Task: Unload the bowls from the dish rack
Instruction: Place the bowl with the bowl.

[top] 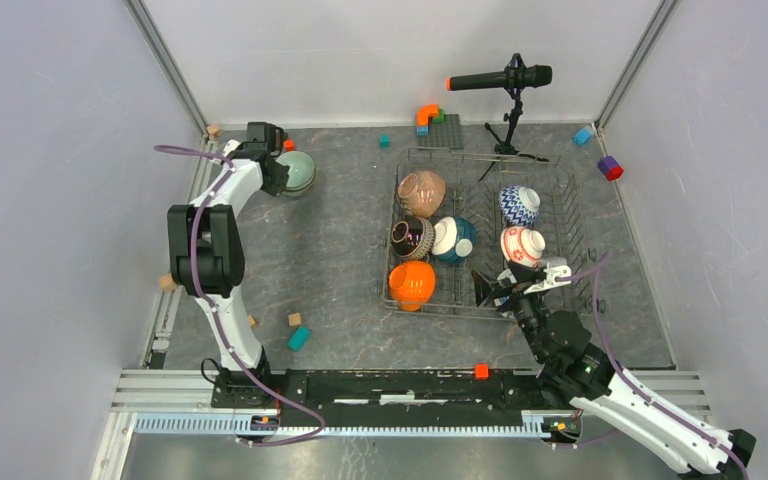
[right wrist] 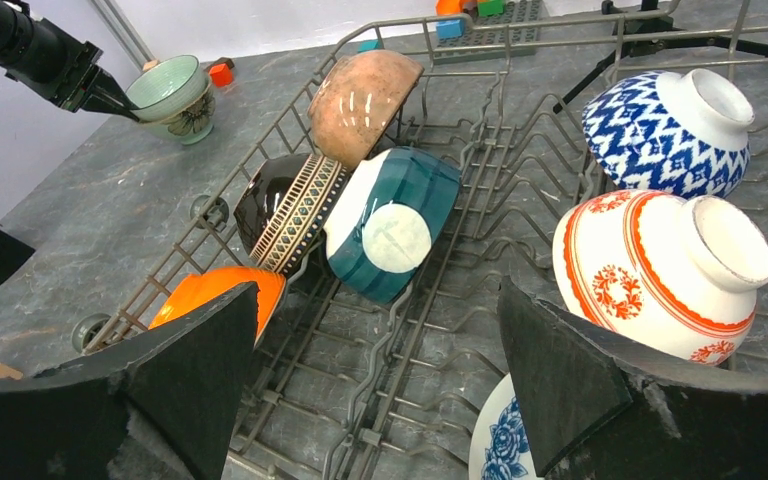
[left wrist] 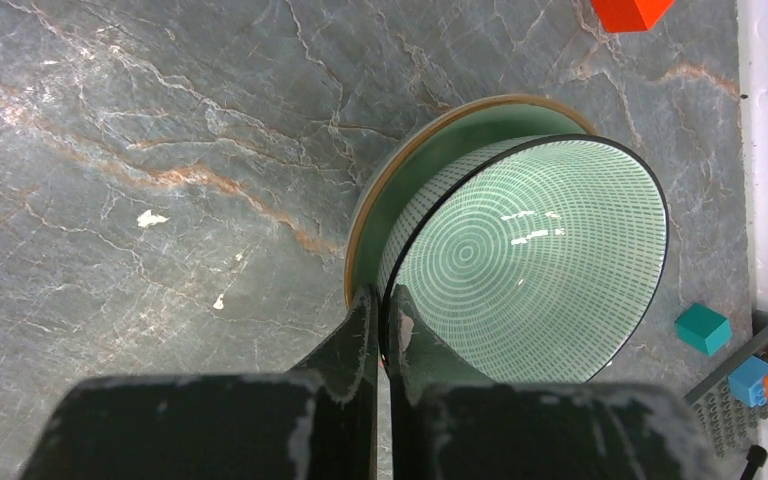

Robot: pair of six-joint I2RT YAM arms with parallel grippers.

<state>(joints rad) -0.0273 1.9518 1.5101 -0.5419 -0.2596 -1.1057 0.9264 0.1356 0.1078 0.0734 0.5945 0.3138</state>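
A grey stone-look table (top: 340,250) seen from above, with two robot arms mounted at its near edge.

The left arm reaches to the far left corner. The left gripper (left wrist: 382,300) is clenched on the near rim of a green bowl (left wrist: 530,260), one finger inside and one outside. This bowl has a fine grid pattern inside and a black rim. It is tilted and appears to sit in a second pale green bowl (left wrist: 390,200) with a tan rim, which rests on the table well left of the dish rack (top: 570,230).

The wire dish rack stands right of centre. On its left side, from far to near, are a brown speckled bowl (top: 422,192), a dark striped bowl (top: 412,238) touching a teal bowl (top: 455,240) on its right, and an orange bowl (top: 412,284). On its right side, a blue zigzag bowl (top: 519,205) sits beyond a red patterned bowl (top: 522,245).

The right gripper (right wrist: 380,400) hangs over the rack's near edge with its fingers spread wide, grasping nothing. In the right wrist view, a white bowl with blue flowers (right wrist: 505,445) shows just below it.

A microphone on a stand (top: 500,78) sits at the far edge, and small toy blocks (top: 299,338) are scattered about.
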